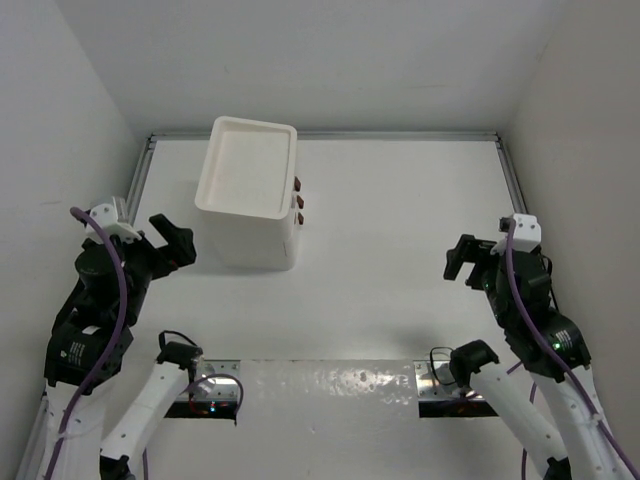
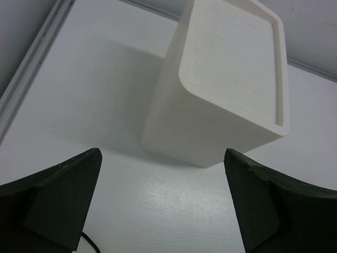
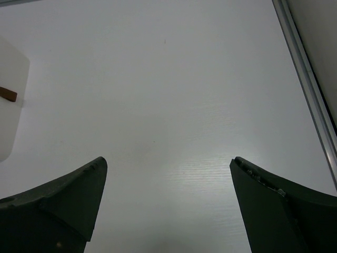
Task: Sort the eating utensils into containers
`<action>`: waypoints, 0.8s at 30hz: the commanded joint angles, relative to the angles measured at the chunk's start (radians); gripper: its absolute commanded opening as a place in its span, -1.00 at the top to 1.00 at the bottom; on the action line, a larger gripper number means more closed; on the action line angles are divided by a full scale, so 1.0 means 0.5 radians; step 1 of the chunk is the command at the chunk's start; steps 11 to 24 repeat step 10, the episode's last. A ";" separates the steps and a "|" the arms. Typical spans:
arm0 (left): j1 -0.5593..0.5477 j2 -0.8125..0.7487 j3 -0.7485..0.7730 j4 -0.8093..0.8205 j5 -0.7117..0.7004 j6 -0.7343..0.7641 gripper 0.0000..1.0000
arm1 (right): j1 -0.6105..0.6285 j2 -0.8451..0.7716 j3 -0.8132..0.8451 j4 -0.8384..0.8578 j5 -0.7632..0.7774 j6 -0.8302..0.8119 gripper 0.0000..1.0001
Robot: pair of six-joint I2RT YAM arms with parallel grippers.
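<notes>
A tall white drawer unit (image 1: pixel 250 195) with a tray-like top stands at the back left of the table. Its three dark-brown knobs (image 1: pixel 298 201) face right and the drawers look shut. It also shows in the left wrist view (image 2: pixel 226 89), and one knob shows in the right wrist view (image 3: pixel 8 94). No eating utensils are in view. My left gripper (image 1: pixel 172 240) is open and empty, just left of the unit. My right gripper (image 1: pixel 462 260) is open and empty, far to the right of it.
Metal rails run along the table's back edge (image 1: pixel 330 134) and its right edge (image 1: pixel 514 180). White walls close in on the left, back and right. Two metal base plates (image 1: pixel 440 385) sit at the near edge.
</notes>
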 commanded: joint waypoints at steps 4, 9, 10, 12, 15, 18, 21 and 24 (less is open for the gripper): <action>-0.021 -0.032 0.017 -0.044 -0.042 -0.051 -1.00 | 0.000 -0.033 0.074 -0.071 -0.045 0.014 -0.98; -0.024 -0.035 0.002 -0.054 -0.064 -0.061 -1.00 | 0.000 -0.058 0.080 -0.062 -0.064 0.020 -0.98; -0.024 -0.035 -0.001 -0.054 -0.055 -0.067 -1.00 | 0.000 -0.061 0.077 -0.059 -0.079 0.017 -0.98; -0.024 -0.035 -0.001 -0.054 -0.055 -0.067 -1.00 | 0.000 -0.061 0.077 -0.059 -0.079 0.017 -0.98; -0.024 -0.035 -0.001 -0.054 -0.055 -0.067 -1.00 | 0.000 -0.061 0.077 -0.059 -0.079 0.017 -0.98; -0.024 -0.035 -0.001 -0.054 -0.055 -0.067 -1.00 | 0.000 -0.061 0.077 -0.059 -0.079 0.017 -0.98; -0.024 -0.035 -0.001 -0.054 -0.055 -0.067 -1.00 | 0.000 -0.061 0.077 -0.059 -0.079 0.017 -0.98; -0.024 -0.035 -0.001 -0.054 -0.055 -0.067 -1.00 | 0.000 -0.061 0.077 -0.059 -0.079 0.017 -0.98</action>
